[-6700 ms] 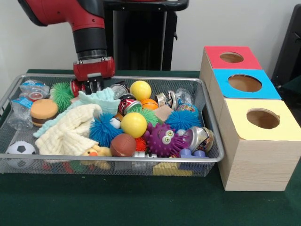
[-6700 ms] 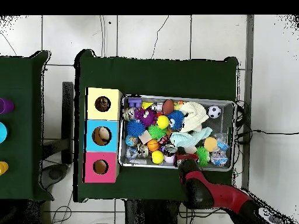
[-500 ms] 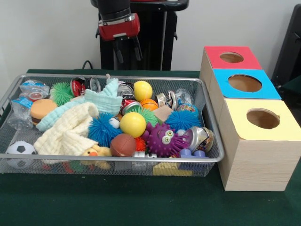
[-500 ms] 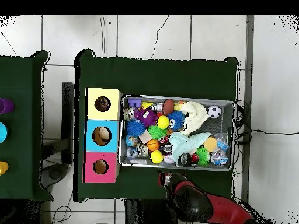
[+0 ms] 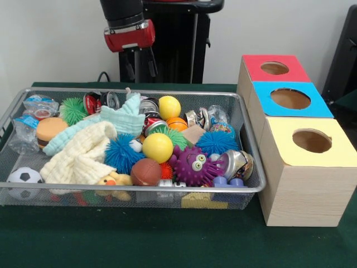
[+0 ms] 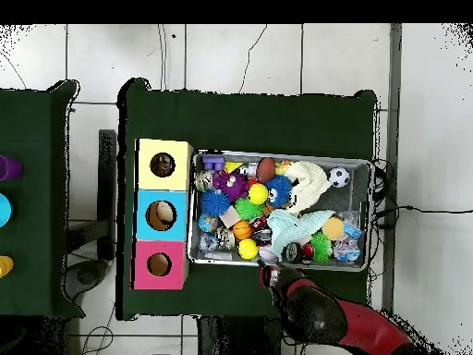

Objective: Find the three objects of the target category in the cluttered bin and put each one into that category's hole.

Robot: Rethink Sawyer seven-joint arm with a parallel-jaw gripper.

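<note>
The cluttered bin (image 5: 134, 188) is a wire mesh basket full of toys, cans and cloths; it also shows in the overhead view (image 6: 282, 155). My gripper (image 5: 139, 66) hangs open and empty above the bin's far rim, above a crushed red can (image 5: 92, 102) and a silver can (image 5: 111, 99). In the overhead view the gripper (image 6: 271, 275) sits just outside the bin's edge nearest the robot. Three wooden boxes stand beside the bin, each with a round hole: red (image 5: 274, 68), blue (image 5: 290, 99), yellow (image 5: 311, 140).
In the bin lie two yellow balls (image 5: 158, 147), a purple spiky toy with eyes (image 5: 193, 164), blue spiky balls (image 5: 121, 153), a cream cloth (image 5: 81, 156), a mint cloth (image 5: 125, 118), a soccer ball (image 5: 23, 177) and a burger toy (image 5: 51, 129). The bin and boxes stand on a green cloth (image 5: 167, 240).
The gripper has risen out of the bin's far left part, empty, and since half a second ago has shifted left in the front view. The mint cloth and the cans have shifted.
</note>
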